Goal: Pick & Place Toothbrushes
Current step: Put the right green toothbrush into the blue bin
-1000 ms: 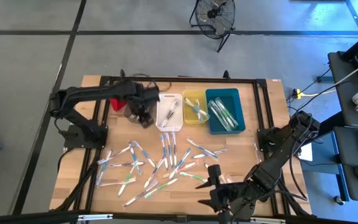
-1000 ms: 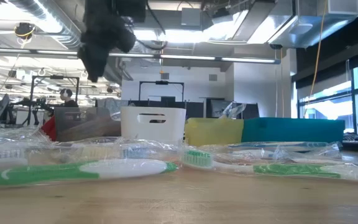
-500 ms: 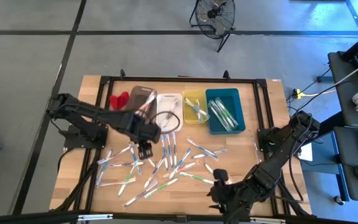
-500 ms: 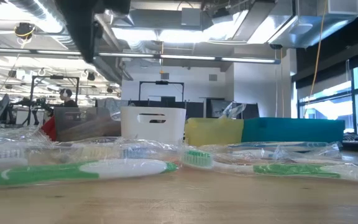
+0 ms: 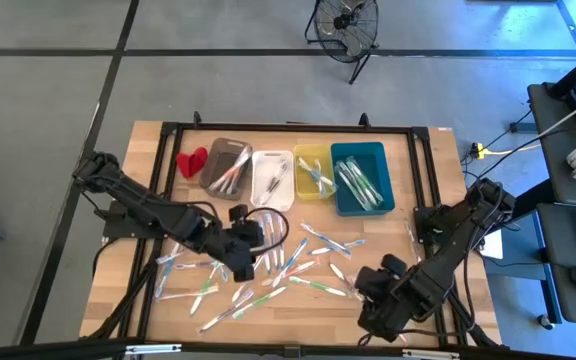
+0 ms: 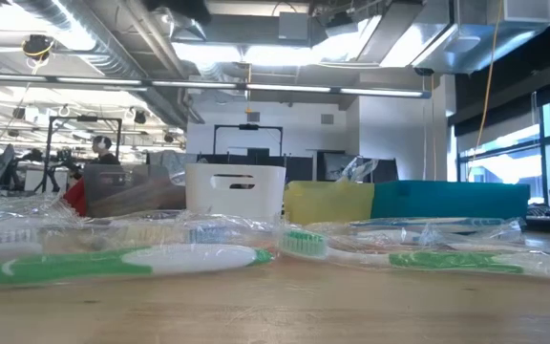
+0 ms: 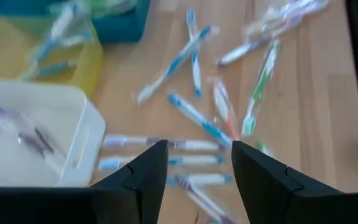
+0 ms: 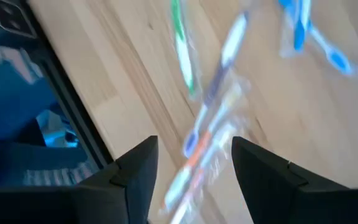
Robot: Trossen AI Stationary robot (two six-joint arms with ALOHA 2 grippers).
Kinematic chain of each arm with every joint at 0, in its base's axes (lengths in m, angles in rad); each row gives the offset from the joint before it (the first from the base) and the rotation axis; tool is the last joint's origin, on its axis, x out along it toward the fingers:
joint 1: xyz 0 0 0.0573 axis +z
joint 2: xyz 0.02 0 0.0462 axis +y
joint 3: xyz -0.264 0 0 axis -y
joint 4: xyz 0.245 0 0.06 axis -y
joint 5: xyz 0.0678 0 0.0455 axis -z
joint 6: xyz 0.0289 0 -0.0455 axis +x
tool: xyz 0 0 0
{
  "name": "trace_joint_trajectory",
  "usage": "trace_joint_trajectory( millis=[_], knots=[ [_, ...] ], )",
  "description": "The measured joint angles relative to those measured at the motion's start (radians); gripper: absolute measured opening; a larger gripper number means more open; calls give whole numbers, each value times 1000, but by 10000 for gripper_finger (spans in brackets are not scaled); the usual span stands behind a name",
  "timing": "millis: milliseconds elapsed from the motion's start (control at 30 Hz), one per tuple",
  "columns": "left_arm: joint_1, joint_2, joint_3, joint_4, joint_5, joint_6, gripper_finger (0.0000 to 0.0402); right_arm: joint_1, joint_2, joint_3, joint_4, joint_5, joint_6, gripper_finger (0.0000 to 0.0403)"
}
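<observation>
Many wrapped toothbrushes [image 5: 268,262] lie scattered flat on the wooden table; others rest inside the grey [image 5: 226,165], white [image 5: 273,178], yellow [image 5: 314,172] and teal [image 5: 361,178] bins. My left gripper [image 5: 243,258] hovers open above the left-middle of the pile; its wrist view shows its open gap [image 7: 199,155] over blue and white toothbrushes [image 7: 194,118]. My right gripper [image 5: 370,283] is open near the table's near right part, its fingers apart [image 8: 194,162] over a wrapped toothbrush [image 8: 213,118]. The low view shows no gripper, only toothbrushes [image 6: 113,260] up close.
A small red object [image 5: 191,160] lies left of the grey bin at the far edge. The bins stand in a row along the far side [image 6: 234,191]. A black frame [image 5: 423,180] runs around the table. Bare wood [image 5: 393,235] shows right of the pile.
My left gripper has swung from above the grey bin toward the near edge and a little right, ending over the scattered toothbrushes; it has left the low view. My right gripper has shifted toward the table's right. The toothbrushes on the table lie as before.
</observation>
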Motion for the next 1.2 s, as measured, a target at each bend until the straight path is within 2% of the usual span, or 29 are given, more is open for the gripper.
trace_joint_trajectory(
  millis=[167, 300, 433, 933, 1033, 1200],
  knots=[
    [-21, 1, -30, 74, -45, 19, 167, 27, 0, 0, -32, -14, 54, 210],
    [-21, 1, -63, 128, -45, 25, 165, 17, 0, 0, -34, 45, -26, 204],
    [-21, 1, -74, 159, -38, 28, 164, -25, 0, 0, -40, 94, -131, 200],
    [-21, 1, -77, 167, -35, 28, 159, -227, 0, 0, -34, 92, -320, 223],
    [-21, 1, -77, 166, -34, 28, 157, -265, 0, -22, 14, 72, -375, 224],
    [-25, 1, -77, 166, -30, 29, 157, -288, 0, -122, 165, -63, -464, 215]
  ],
)
